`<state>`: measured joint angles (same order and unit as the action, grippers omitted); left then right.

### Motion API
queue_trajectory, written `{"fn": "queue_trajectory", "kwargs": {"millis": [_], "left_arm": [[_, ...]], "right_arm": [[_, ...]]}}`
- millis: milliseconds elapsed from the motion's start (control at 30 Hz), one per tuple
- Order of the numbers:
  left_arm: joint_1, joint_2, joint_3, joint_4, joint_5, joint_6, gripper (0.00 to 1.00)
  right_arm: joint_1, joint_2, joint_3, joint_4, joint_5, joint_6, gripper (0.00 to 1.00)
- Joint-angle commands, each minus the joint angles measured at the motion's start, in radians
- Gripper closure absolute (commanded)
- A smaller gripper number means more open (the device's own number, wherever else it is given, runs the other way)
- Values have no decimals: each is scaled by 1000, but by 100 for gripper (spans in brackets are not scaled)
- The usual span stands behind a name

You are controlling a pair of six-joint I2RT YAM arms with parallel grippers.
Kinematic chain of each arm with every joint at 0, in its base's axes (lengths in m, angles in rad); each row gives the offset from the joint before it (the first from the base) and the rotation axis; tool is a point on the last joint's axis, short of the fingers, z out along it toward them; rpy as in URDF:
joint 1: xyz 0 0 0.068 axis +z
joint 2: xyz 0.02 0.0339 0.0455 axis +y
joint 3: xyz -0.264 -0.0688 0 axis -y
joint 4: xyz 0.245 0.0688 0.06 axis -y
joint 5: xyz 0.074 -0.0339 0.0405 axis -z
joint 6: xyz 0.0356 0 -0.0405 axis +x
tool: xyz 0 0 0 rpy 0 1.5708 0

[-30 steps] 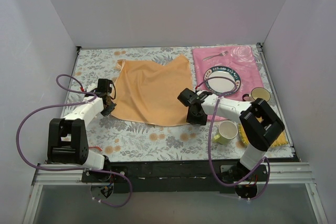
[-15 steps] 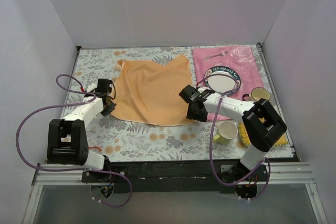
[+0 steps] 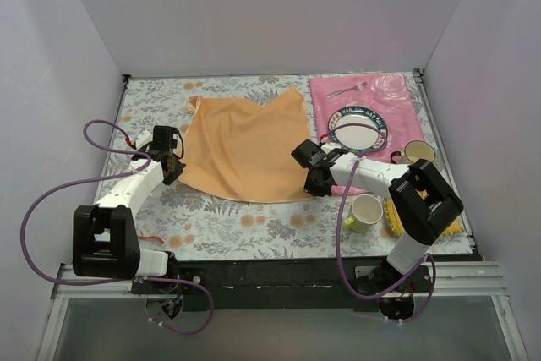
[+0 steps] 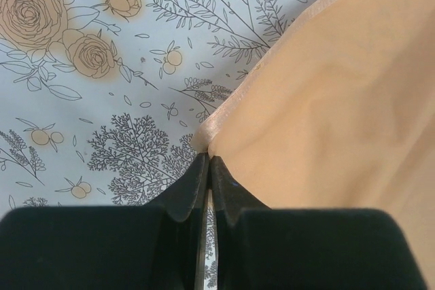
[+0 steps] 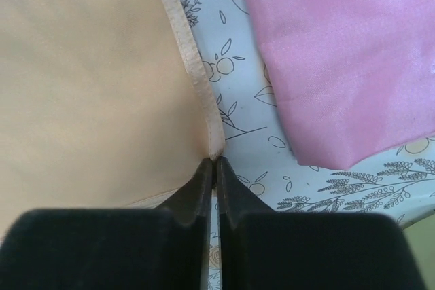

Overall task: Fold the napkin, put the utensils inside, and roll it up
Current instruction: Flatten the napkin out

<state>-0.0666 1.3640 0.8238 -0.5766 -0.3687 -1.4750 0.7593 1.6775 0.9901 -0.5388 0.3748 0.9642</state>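
While overhead obscures it, left hand (image 4: pixel 207 160) and right hand (image 5: pixel 215 163) pinch napkin (image 4: pixel 340 100).

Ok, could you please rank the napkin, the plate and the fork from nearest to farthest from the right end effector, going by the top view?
1. napkin: its near right corner is pinched in the right end effector.
2. plate: beyond, to the right, on the pink placemat.
3. fork: at that placemat's far edge.
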Motion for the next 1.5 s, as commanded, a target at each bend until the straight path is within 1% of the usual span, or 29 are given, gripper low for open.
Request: {"fn": "queue_trajectory", "kwargs": {"millis": [0,133,167,200,267,300,367,400,433,500,533,633,700,733,833,867,933,967,1033,1067,1133,1167,1233,1267,1300,1333,1367,1433,1467], "left_arm": [[5,-74,11,-12,4,-11,100],[5,-97,99,-35,22,-1,100],[5,-103,165,-43,49,4,100],[5,-111,199,-58,60,15,100],[5,-143,273,-68,79,18,100],[5,-157,338,-77,79,16,100],[5,-201,412,-83,60,6,100],[5,-213,485,-98,42,-7,100],[7,-245,518,-103,37,-31,100],[7,-281,576,-108,30,-57,100],[7,-299,616,-101,34,-70,100],[5,-377,699,-86,30,-76,100],[4,-408,757,-121,14,-70,100],[-7,-410,823,-137,-19,-64,100],[-39,-422,888,-158,-74,-36,100],[-44,-424,918,-155,-103,-25,100],[-50,-408,939,-152,-130,-8,100],[-52,-398,934,-134,-140,1,100],[-52,-366,899,-102,-142,36,100],[-52,-353,876,-62,-144,44,100],[-52,-306,793,0,-131,83,100],[-52,-286,769,62,-124,103,100],[-50,-235,694,122,-142,145,100],[-50,-165,678,142,-159,157,100],[-48,-128,669,187,-177,183,100],[-44,-85,664,202,-190,197,100],[-38,11,670,217,-187,209,100],[-26,113,678,263,-180,238,100],[-15,165,692,271,-174,243,100]], "right_arm": [[0,21,-36,-1,-33,22,99],[1,-44,40,4,-34,-79,99],[3,-61,70,0,-40,-163,99],[8,-102,120,-6,-36,-203,99],[14,-152,175,8,-56,-365,99],[14,-201,230,14,-68,-416,99],[14,-246,297,2,-70,-494,99],[14,-280,342,-12,-70,-565,99],[14,-294,425,-35,-86,-600,99],[15,-334,522,-61,-134,-666,99],[15,-347,595,-66,-157,-688,99],[24,-418,683,-47,-258,-746,99],[29,-462,725,-55,-315,-757,99],[29,-479,735,-55,-333,-762,99],[34,-565,726,-3,-430,-756,99],[35,-605,704,16,-441,-737,99],[34,-631,693,30,-395,-713,99],[34,-628,697,16,-278,-681,99],[35,-602,737,-73,-155,-648,99],[34,-566,746,-102,-28,-630,99],[25,-515,775,-174,86,-615,99],[-6,-449,792,-191,125,-604,99],[-85,-379,812,-199,83,-590,99],[-183,-316,812,-188,37,-581,99],[-224,-287,803,-161,-53,-587,99],[-254,-254,785,-129,-86,-599,99],[-296,-160,803,-113,-120,-607,99],[-314,-57,847,-112,-160,-630,99],[-327,41,883,-96,-177,-640,99]]}}
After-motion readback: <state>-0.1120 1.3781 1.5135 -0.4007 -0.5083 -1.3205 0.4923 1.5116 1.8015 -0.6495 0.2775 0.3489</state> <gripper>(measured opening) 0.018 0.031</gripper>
